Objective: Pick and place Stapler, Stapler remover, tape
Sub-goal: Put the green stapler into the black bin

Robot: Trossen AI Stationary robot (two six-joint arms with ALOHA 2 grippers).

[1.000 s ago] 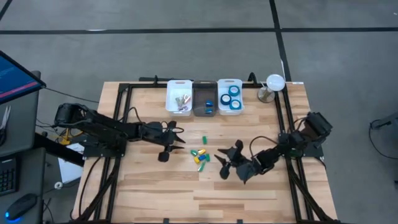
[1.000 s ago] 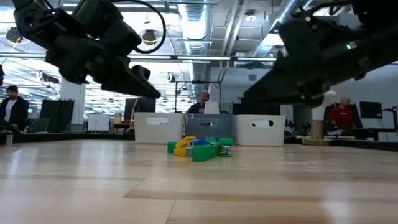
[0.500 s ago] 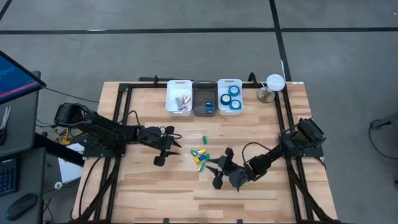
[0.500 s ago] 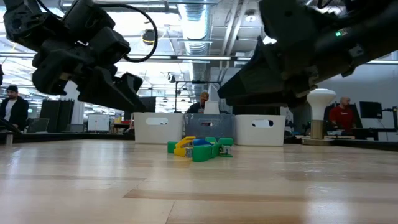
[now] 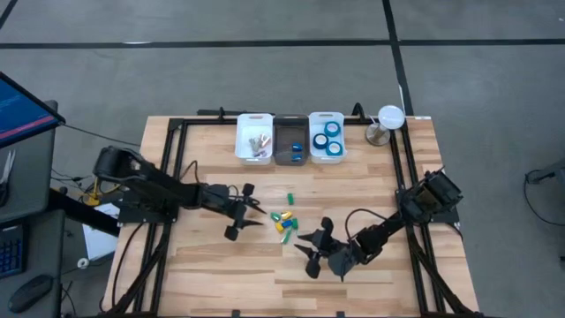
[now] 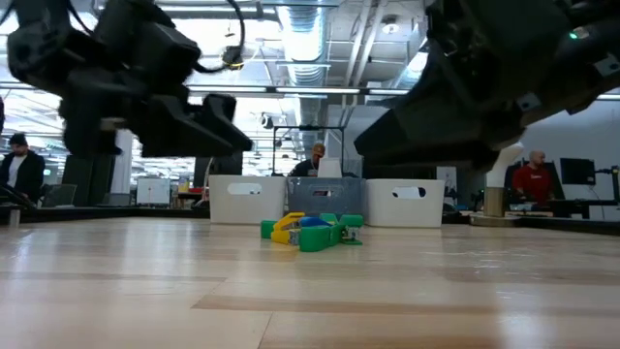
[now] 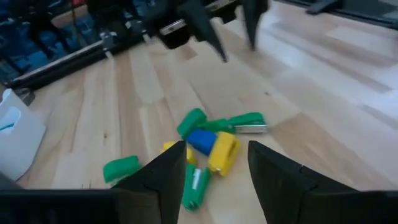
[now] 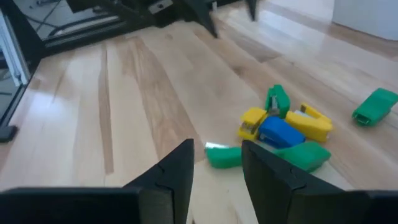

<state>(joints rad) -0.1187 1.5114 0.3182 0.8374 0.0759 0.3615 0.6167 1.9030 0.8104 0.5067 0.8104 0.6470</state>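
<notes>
The left pincer (image 5: pixel 243 213) hangs released over the wooden surface (image 5: pixel 212 265), at about nine o'clock from the pile of small staplers (image 5: pixel 284 223). Its two fingers (image 7: pixel 163 176) stand apart in its wrist view, with nothing between them. The right pincer (image 5: pixel 316 248) is also released and empty, sitting at about five o'clock from the same pile; its fingers (image 8: pixel 177 169) frame a green stapler at the pile's edge in its own wrist view.

The wrist views show what the high view cannot: the pile is made of separate green, yellow and one blue stapler (image 7: pixel 202 140) lying tangled and touching, with one green piece (image 7: pixel 121 168) a little apart from the rest. From above the same lone green piece (image 5: pixel 290 194) lies at twelve o'clock from the pile, between it and the bins.

Only the high view looks into the three bins at the far edge. The tape (image 5: pixel 332 137), several blue rolls, fills the right white bin (image 5: pixel 312 134). The middle dark bin (image 5: pixel 281 146) holds two small blue items, and the left white bin (image 5: pixel 243 124) holds some pale small things too small to tell apart.

The low view shows the bins only as closed walls behind the pile (image 6: pixel 310 231), and people (image 6: pixel 17 167) in the room beyond.
</notes>
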